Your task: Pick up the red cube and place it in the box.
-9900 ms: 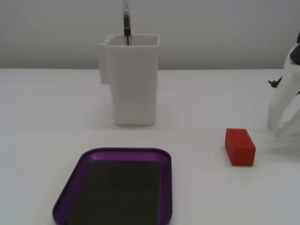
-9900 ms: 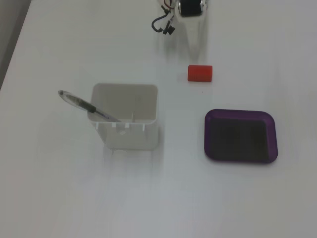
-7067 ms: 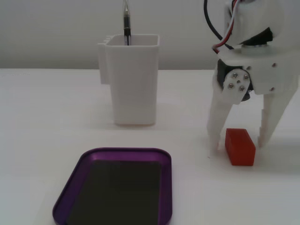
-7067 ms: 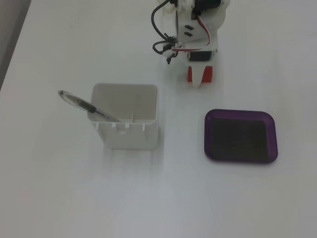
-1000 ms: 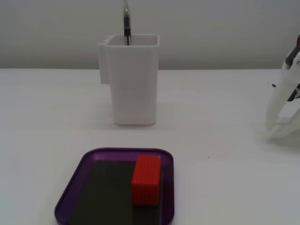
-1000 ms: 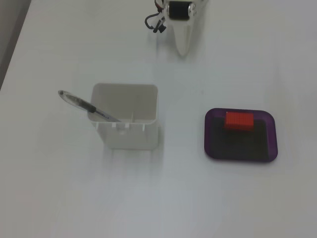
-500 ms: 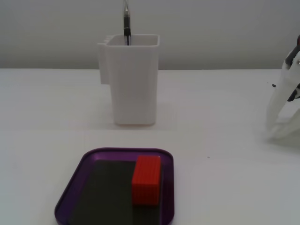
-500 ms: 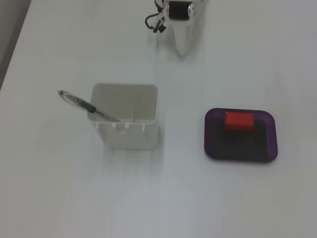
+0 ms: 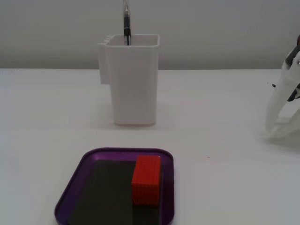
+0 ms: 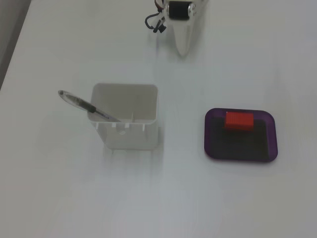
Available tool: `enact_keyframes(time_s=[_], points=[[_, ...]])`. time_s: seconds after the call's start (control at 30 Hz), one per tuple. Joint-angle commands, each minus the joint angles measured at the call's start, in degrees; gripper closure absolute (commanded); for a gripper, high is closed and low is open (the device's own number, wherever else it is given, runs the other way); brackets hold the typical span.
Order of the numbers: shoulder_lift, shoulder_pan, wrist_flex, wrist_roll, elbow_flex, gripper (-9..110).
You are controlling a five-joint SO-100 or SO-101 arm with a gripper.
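The red cube (image 9: 146, 180) lies inside the purple box (image 9: 122, 151), against its right rim in a fixed view. In the other fixed view the cube (image 10: 239, 120) sits at the top middle of the box (image 10: 242, 147). My white gripper (image 10: 183, 48) is far from both, at the top of that view, with its tip pointing down at the table. It also shows at the right edge of a fixed view (image 9: 273, 133). Its fingers look closed together and hold nothing.
A tall white plastic container (image 9: 133, 84) with a pen (image 9: 126, 23) in it stands behind the box; in the other fixed view the container (image 10: 130, 133) is left of the box. The table is white.
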Motion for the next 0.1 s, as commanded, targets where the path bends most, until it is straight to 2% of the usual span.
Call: enact_keyframes(time_s=[0.0,0.07], points=[[-0.3,0.3,-0.5,0.3,0.4,102],[-0.3,0.3,-0.5,0.3,0.4,102]])
